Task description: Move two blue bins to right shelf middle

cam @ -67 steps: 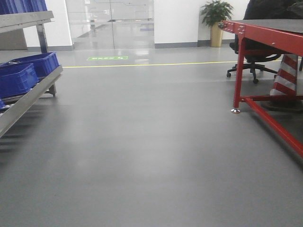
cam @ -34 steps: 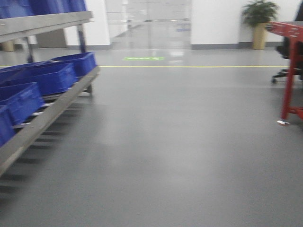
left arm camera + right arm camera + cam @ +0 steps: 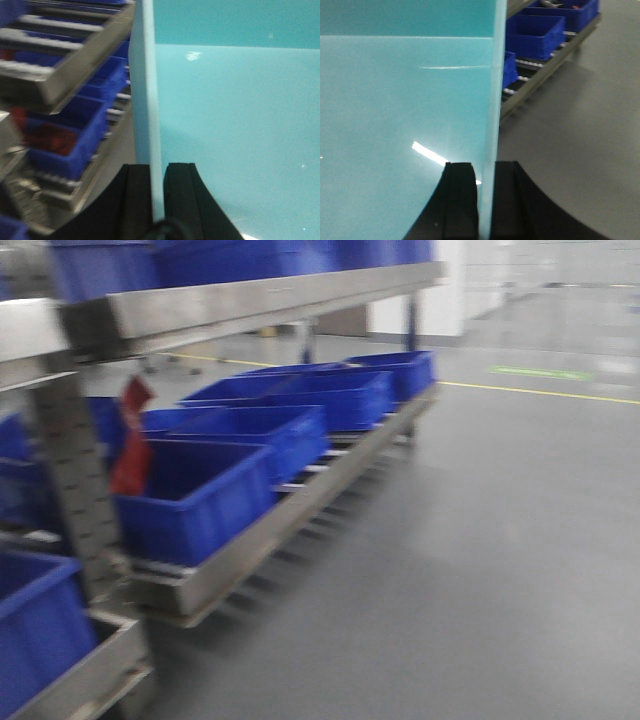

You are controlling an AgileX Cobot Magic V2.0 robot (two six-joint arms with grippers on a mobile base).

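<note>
Left pincer (image 3: 157, 170) is clamped on the left wall of a teal bin (image 3: 235, 130), one finger inside and one outside. The right pincer (image 3: 485, 170) grips the opposite wall in the same way. Holding both side walls likely keeps the load level and stops it swinging while the base travels; a single grip would let it tip. Whether a second bin is nested beneath cannot be told, since the wrist views show only the walls and the inside floor. The bin is carried in the air, near a shelf (image 3: 250, 300) whose low tier bears a row of blue bins (image 3: 200, 495), with a red tag (image 3: 130, 440) by the nearest upright. The front view is smeared, so detail there is poor. Placement is not yet done, and I cannot tell whether this shelf is the target one.
</note>
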